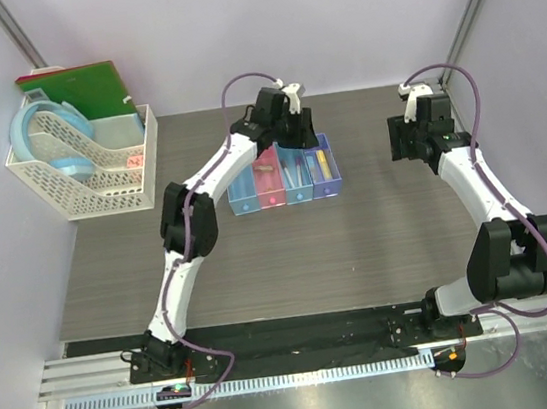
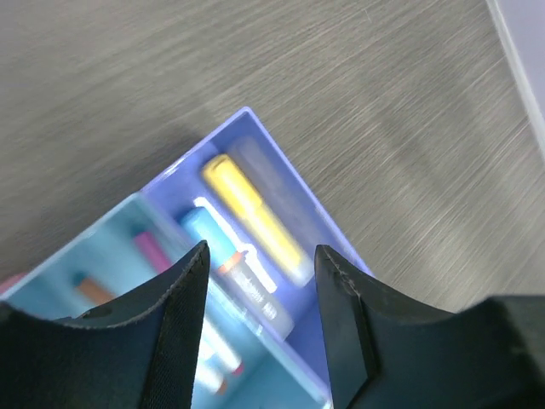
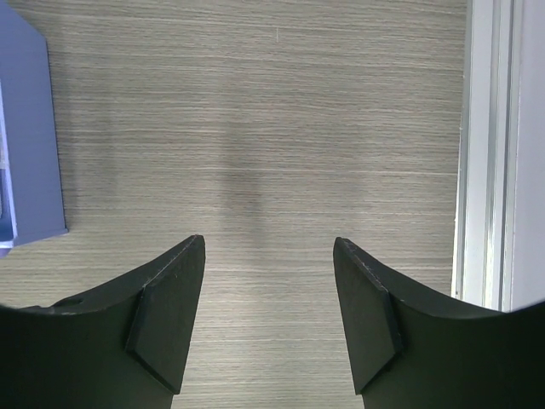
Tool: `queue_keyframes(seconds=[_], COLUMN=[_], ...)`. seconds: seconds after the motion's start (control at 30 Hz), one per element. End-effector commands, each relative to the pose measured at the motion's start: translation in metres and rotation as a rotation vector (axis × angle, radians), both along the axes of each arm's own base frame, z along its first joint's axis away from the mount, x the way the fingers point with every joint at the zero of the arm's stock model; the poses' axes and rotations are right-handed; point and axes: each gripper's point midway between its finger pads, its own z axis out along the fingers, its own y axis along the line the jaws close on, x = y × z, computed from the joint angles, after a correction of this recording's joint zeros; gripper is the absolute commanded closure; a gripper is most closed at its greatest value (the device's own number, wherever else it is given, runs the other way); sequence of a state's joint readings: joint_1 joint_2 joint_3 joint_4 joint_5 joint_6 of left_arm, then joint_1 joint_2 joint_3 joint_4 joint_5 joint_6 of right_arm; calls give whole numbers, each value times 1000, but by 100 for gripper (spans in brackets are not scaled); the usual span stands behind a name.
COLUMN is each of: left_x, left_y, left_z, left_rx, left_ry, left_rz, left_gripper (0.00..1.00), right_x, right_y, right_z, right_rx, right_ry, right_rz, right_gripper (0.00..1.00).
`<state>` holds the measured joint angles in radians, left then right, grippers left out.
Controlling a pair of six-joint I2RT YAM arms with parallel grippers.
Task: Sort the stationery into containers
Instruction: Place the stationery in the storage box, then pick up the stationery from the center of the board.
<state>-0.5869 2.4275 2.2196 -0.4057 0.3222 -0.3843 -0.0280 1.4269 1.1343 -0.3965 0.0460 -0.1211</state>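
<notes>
surface: grey wood-grain table (image 1: 379,241) | centre-far: row of four joined bins (image 1: 285,201), blue, pink, light blue, purple | far-left corner: white lattice basket (image 1: 101,197), well apart from bins

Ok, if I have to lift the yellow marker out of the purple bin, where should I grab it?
Mid-barrel on the yellow marker, coming straight down from above and closing across its width. It lies flat along the length of the purple bin, so the walls probably block any approach from the side.
</notes>
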Motion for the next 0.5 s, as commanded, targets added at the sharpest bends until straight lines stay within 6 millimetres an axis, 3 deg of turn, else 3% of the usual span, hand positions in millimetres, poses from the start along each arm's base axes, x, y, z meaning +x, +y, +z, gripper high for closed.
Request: queue_keyframes(seconds=[0.0, 0.03, 0.07, 0.1, 0.13, 0.2, 0.23, 0.33, 0.4, 0.43, 0.47], left_x=[-16, -26, -34, -48, -57, -67, -87, -109, -124, -136, -144], left_y=[55, 72, 96, 118, 147, 191, 215, 288, 313, 334, 342], left_z=[127, 129, 102, 132, 94, 88, 81, 77, 69, 54, 59], left_rx=[88, 149, 288, 322, 452, 561, 597, 662, 686, 701, 703], left_ry=[-266, -281, -313, -389, -355, -391, -370, -332, -314, -272, -298], left_rz=[-9, -16, -85, -75, -62, -61, -66, -15, -37, -44, -43], left_gripper=[46, 43, 42, 38, 29, 20, 13, 1, 0, 0, 0], right_x=[3, 2, 1, -1, -2, -8, -10, -22, -29, -33, -36], right_y=[3, 5, 5, 11, 13, 21, 24, 37, 43, 47, 50], right_z=[37, 38, 38, 39, 39, 41, 42, 49, 51, 57, 58], right_rx=[16, 20, 22, 42, 44, 61, 50, 45, 52, 58, 63], right_ry=[-116, -119, -119, -118, -120, -117, -114, -115, -113, -127, -125], right_rz=[14, 20, 19, 51, 65, 111, 147, 259, 300, 332, 346], right_gripper=[33, 33, 32, 32, 32, 31, 30, 10, 5, 3, 2])
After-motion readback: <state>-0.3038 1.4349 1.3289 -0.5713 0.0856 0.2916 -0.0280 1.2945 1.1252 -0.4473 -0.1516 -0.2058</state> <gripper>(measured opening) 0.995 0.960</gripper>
